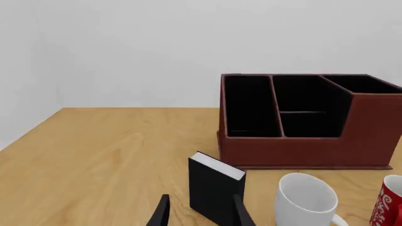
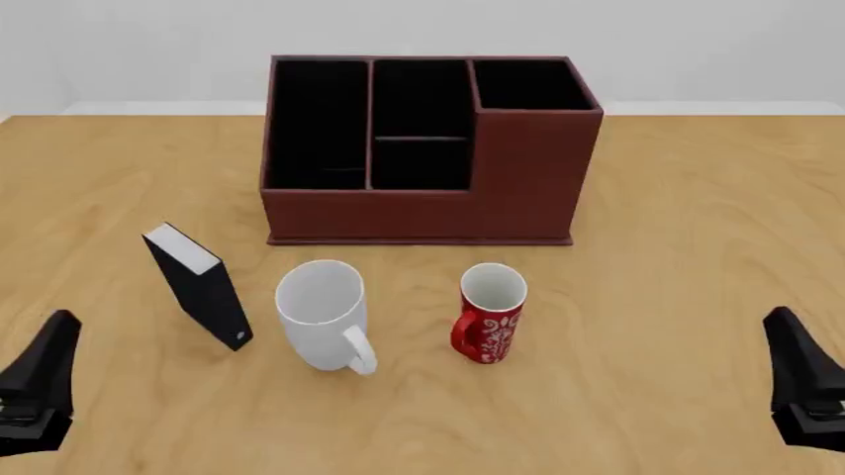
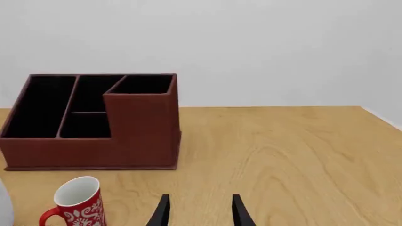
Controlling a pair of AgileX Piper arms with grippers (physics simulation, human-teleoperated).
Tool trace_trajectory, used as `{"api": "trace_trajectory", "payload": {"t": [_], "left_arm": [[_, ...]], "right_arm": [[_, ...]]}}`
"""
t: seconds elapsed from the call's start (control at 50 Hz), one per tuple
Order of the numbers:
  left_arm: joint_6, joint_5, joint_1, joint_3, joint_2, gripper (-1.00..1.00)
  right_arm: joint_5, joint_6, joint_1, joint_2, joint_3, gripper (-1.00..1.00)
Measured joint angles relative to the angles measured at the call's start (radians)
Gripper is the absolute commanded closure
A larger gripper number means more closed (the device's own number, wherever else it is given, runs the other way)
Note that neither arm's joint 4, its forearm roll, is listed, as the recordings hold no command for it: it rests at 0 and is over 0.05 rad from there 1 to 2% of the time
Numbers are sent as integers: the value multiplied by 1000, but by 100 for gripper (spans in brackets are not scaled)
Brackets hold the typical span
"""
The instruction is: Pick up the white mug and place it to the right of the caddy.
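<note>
The white mug (image 2: 321,311) stands upright at the table's middle front, handle toward the near side; the left wrist view shows the white mug (image 1: 306,200) too. Behind it sits the large reddish-brown caddy (image 2: 535,178), seen as the caddy (image 1: 370,136) and the caddy (image 3: 141,127) in the wrist views. My left gripper (image 2: 38,391) waits at the near left corner, open and empty, its left gripper (image 1: 199,214) fingers framing the black box. At the near right corner my right gripper (image 2: 805,386) is open too, the right gripper (image 3: 198,212) holding nothing.
A smaller red patterned mug (image 2: 492,314) stands just right of the white one, also red mug (image 3: 76,202). A black book-like box (image 2: 201,285) with a white edge leans to the white mug's left. Bare wooden table (image 2: 700,247) lies right of the caddy.
</note>
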Motion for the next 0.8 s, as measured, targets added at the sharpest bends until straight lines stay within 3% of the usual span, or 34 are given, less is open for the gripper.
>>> {"api": "trace_trajectory", "payload": {"t": [0.8], "left_arm": [[0,0,0,0,0,-100]], "right_arm": [[15,-2,54,-24,-18,-100]]}}
